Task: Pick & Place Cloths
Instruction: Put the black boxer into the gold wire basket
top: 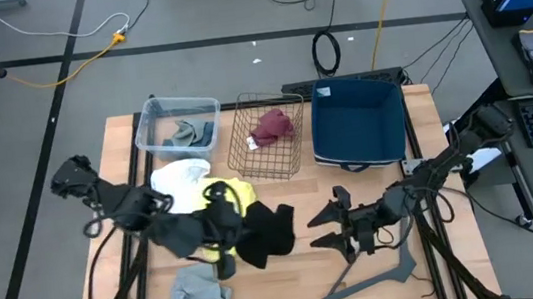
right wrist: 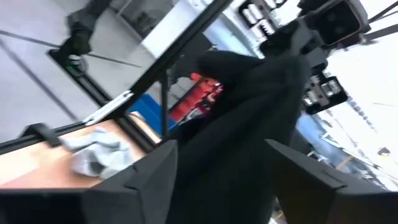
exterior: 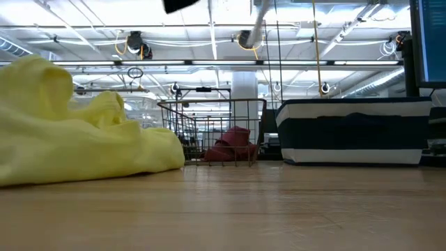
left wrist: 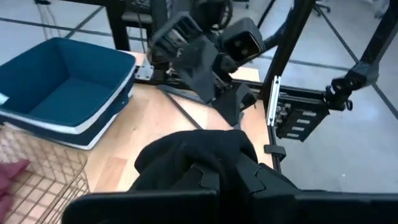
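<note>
We see the left gripper (top: 225, 247) high over the middle of the counter (top: 301, 276), its fingers (left wrist: 205, 180) clenched on the black cloth (top: 261, 233), which spreads out beside them; the yellow cloth (top: 223, 192) lies just behind it, touching a white cloth (top: 179, 175) toward the clear bin (top: 178, 119); a grey-green cloth (top: 191, 133) sits inside that bin; a maroon cloth (top: 272, 126) sits in the wire basket (top: 267, 136), and the blue bin (top: 357, 121) stands beside the basket on its right; a light grey cloth (top: 200, 293) lies near the front edge, well apart from the bins.

The right gripper (top: 328, 228) hovers near the black cloth's right side, its fingers spread wide and released, holding nothing; just in front of it lies the grey clothes hanger (top: 377, 278); from the low view the yellow cloth fills the left, with the basket and maroon cloth beyond it.
</note>
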Robot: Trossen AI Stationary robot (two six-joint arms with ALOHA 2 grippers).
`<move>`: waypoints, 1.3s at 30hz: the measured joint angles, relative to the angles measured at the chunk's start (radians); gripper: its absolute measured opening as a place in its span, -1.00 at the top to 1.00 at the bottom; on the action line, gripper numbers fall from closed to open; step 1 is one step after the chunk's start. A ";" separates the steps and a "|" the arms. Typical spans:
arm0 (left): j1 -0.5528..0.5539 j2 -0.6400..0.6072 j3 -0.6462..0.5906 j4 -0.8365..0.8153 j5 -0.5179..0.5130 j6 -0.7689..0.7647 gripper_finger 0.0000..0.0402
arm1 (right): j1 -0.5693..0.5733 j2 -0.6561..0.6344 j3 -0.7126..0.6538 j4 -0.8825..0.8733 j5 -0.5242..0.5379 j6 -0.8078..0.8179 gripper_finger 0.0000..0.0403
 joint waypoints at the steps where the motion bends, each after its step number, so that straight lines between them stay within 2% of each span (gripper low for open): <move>1: 0.014 0.011 0.000 0.008 0.022 0.013 1.00 | -0.007 0.005 0.000 0.013 0.000 -0.001 -0.25; 6: 0.071 0.073 0.000 0.042 0.123 0.087 1.00 | -0.036 0.023 0.010 0.026 0.000 0.029 -0.48; 12: 0.130 0.140 0.000 0.093 0.244 0.137 1.00 | -0.055 0.037 0.039 0.024 0.001 0.097 -0.63; 20: 0.176 0.182 -0.001 0.182 0.400 0.192 1.00 | -0.101 0.035 0.039 -0.018 -0.002 0.243 -0.66; 26: 0.186 0.190 -0.001 0.212 0.445 0.218 1.00 | -0.138 0.036 0.039 -0.085 -0.002 0.362 -0.61; 29: 0.185 0.190 -0.001 0.213 0.450 0.219 1.00 | -0.153 0.036 0.039 -0.096 -0.003 0.407 -0.52; 32: 0.185 0.190 -0.001 0.212 0.450 0.222 1.00 | -0.167 0.036 0.039 -0.096 -0.001 0.438 -0.32; 35: 0.186 0.190 -0.001 0.212 0.458 0.233 1.00 | -0.177 0.036 0.039 -0.097 -0.007 0.463 -0.03; 39: 0.185 0.190 -0.001 0.208 0.460 0.233 1.00 | -0.193 0.036 0.039 -0.114 -0.079 0.488 0.44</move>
